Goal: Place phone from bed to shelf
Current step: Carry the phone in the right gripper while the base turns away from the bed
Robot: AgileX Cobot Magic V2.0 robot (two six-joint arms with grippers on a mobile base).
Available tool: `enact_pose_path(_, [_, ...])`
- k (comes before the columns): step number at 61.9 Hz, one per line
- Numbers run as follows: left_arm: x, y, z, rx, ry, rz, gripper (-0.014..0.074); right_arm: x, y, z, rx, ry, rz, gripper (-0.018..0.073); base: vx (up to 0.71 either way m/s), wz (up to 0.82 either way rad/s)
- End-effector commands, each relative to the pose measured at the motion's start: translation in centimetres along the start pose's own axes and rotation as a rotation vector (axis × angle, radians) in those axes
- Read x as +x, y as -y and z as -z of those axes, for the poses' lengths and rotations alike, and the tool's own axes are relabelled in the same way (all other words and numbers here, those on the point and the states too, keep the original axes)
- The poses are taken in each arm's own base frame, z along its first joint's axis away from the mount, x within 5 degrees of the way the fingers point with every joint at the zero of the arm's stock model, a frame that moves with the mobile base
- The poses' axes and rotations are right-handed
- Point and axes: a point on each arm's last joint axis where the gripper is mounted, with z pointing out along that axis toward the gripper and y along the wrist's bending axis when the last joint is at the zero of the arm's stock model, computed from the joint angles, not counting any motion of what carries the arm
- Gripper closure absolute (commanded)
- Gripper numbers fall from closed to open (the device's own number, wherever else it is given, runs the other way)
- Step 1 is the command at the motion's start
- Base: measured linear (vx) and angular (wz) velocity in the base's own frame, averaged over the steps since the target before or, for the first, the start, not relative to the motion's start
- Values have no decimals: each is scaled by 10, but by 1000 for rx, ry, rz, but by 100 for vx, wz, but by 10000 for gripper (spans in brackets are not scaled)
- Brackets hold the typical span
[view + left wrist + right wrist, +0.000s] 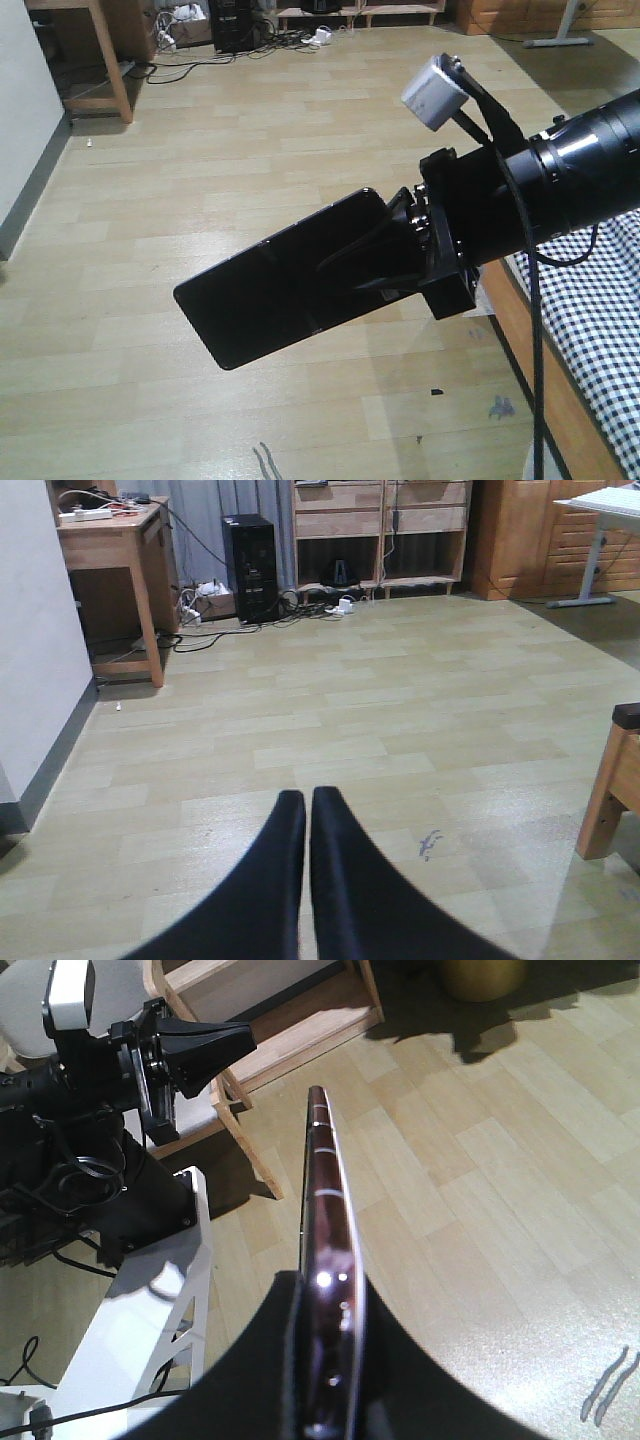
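Observation:
My right gripper (392, 252) is shut on one end of the phone (285, 285), a flat glossy black slab held out over the wooden floor, tilted down to the left. The right wrist view shows the phone (322, 1180) edge-on, its rosy rim clamped between the black fingers (400, 1380). The bed (600, 320), in black-and-white check with a wooden side rail, lies at the lower right, behind the arm. Against the far wall stands the pale-wood shelf (380, 525). My left gripper (308, 800) is shut on nothing and hangs above the floor.
A wooden desk (115, 540) stands at the far left by a white wall (30, 660). A black computer tower (250, 565) and loose cables (215, 635) lie beside the shelf. A brown wardrobe (520, 535) and white table (600, 500) are far right. The robot's white frame (150, 1330) is nearby.

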Motion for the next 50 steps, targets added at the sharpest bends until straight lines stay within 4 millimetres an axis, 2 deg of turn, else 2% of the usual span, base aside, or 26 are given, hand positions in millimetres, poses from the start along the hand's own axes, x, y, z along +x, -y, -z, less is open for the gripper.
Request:
enact_pose_path(1, [-6, -1, 0, -4, 77, 13, 596, -11, -21, 12, -78, 67, 29, 564, 1, 13])
enact_pose_path(50, [-6, -1, 0, -4, 77, 13, 596, -11, -21, 12, -78, 67, 29, 564, 5, 11])
